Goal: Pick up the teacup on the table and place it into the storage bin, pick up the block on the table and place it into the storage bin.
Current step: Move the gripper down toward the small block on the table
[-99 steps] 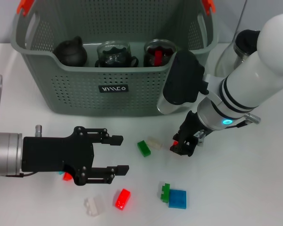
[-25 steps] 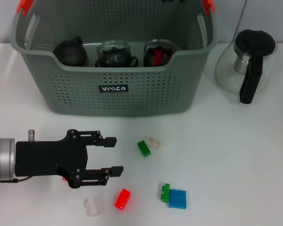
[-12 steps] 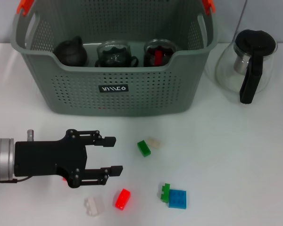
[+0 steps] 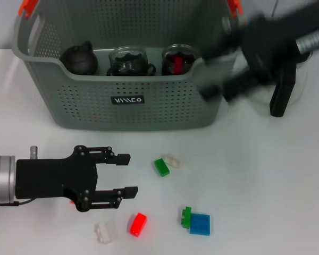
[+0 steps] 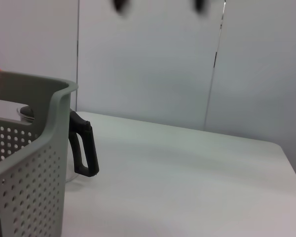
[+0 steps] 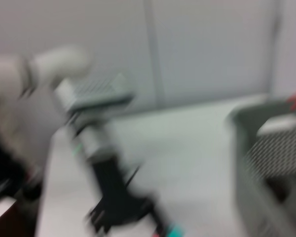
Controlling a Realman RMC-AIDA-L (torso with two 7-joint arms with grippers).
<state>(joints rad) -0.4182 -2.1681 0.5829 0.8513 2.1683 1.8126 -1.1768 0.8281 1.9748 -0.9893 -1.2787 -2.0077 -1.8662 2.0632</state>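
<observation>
The white surface (image 4: 266, 175) carries everything here, and the largest thing on it is the grey-green perforated plastic storage bin (image 4: 133, 101) with orange handle clips, standing at the far side with its small dark label facing the robot. Inside the bin, along the near wall, sit a dark round teapot (image 4: 80, 58), a clear glass teacup (image 4: 128, 61) with dark contents, and a second glass cup (image 4: 178, 59) holding something red. To the right of the bin stands a clear glass carafe (image 4: 284, 79) with a black lid and handle, partly covered by the right arm's black end effector (image 4: 239, 66), which appears as a motion-smeared shape over the bin's right corner; its fingers are spread apart. The left arm's black end effector (image 4: 125, 175) hovers low over the surface in front of the bin, its two fingers spread apart and holding nothing. Scattered near it lie small plastic blocks: a blue block (image 4: 200, 224) touching a green one (image 4: 186, 217), a green block (image 4: 161, 167) just beside a pale translucent one (image 4: 174, 160), a red block (image 4: 138, 224), and a white block (image 4: 106, 232).
</observation>
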